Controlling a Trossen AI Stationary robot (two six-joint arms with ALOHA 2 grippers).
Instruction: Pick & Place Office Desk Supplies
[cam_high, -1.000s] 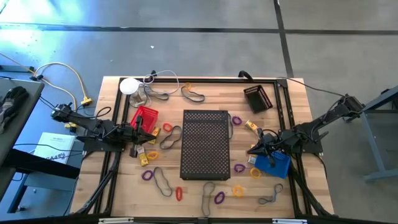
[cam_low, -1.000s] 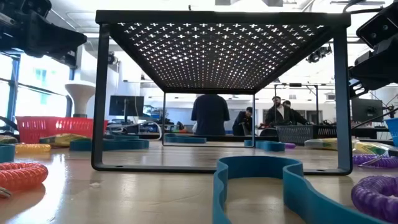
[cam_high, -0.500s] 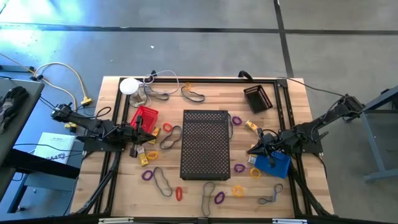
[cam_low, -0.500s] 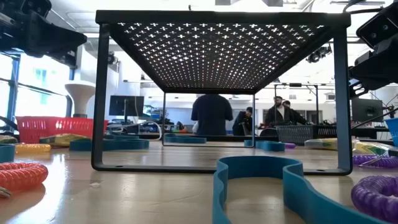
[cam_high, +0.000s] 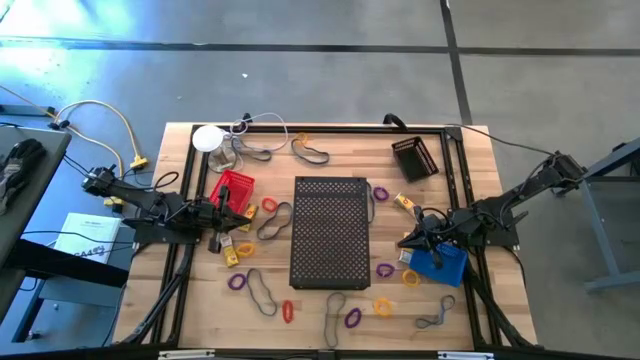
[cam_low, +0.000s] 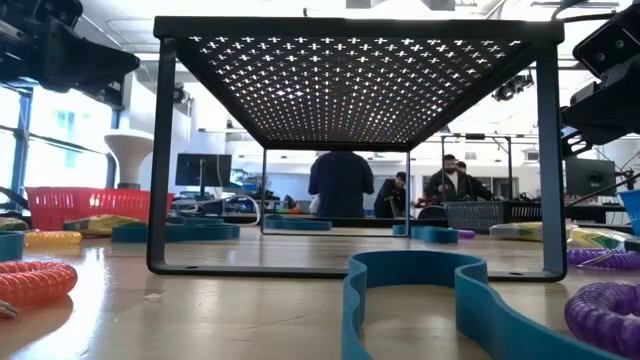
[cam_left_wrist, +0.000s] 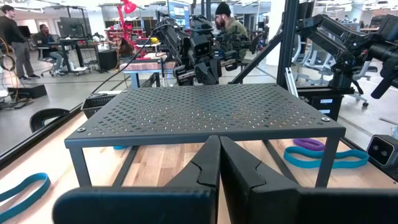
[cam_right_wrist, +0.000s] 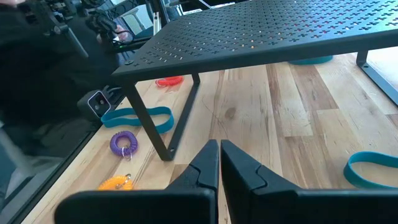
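Loops (cam_high: 236, 282) and bands (cam_high: 262, 291) crowd the bench (cam_high: 180, 300) around the central rack (cam_high: 330, 232). Left gripper (cam_high: 243, 214) and right gripper (cam_high: 402, 243) flank it, both closed and empty.

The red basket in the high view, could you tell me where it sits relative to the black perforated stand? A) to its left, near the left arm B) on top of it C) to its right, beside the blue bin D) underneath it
A: the red basket rests on the wooden table left of the black perforated stand, close to the left end effector.
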